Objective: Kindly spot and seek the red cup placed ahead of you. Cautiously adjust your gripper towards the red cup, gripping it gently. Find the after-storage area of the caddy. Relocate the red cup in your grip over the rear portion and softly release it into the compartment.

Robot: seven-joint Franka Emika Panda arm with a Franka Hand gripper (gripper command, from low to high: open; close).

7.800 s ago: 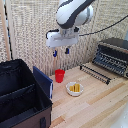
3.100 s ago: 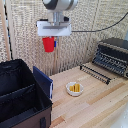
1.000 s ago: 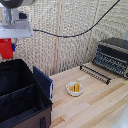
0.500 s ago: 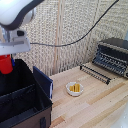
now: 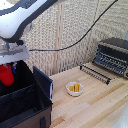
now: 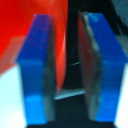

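In the exterior view the red cup (image 5: 6,77) hangs at the far left, in my opening gripper (image 5: 8,69), whose white hand ends the bulky white-and-grey arm. The cup is over the farther, rear portion (image 5: 15,89) of the black caddy (image 5: 27,107), with its lower end about level with the caddy's rim. In the wrist view the two blue fingers (image 6: 37,65) are loosening on the cup's red wall (image 6: 30,25), and the gripper (image 6: 69,65) is opening. Dark caddy fabric shows beyond the fingers.
The caddy's blue side panel (image 5: 51,89) faces the wooden table (image 5: 95,107). A small white bowl (image 5: 75,89) with yellow contents sits on the table. A dark toaster oven (image 5: 114,55) with its rack pulled out stands at the exterior view's right.
The gripper has closed on the red cup and carried it from the table to about rim level over the caddy's far section. It has moved far sideways.
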